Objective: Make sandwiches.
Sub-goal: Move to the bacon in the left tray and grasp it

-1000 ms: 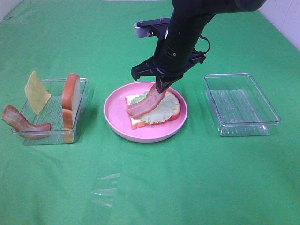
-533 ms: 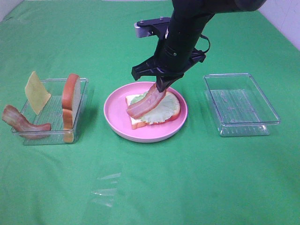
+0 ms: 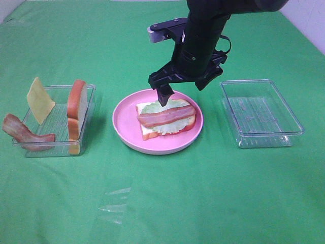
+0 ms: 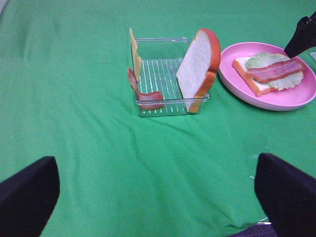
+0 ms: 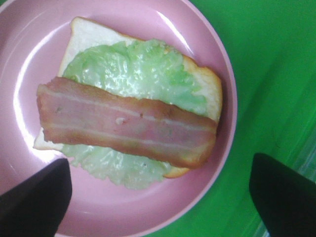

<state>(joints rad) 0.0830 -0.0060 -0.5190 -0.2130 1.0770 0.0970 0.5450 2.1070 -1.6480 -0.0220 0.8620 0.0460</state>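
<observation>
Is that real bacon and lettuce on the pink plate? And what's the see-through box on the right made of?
Probably not real. The bacon strip looks like molded plastic or rubber: even stripes, dull sheen. The lettuce is glossy, likely soft plastic. The box looks like clear rigid plastic, see-through with shiny edges.

Right hand (image 3: pixel 181 94) above plate (image 3: pixel 122 129); bare cloth (image 3: pixel 212 122) between plate and right tray (image 3: pixel 261 138)
</observation>
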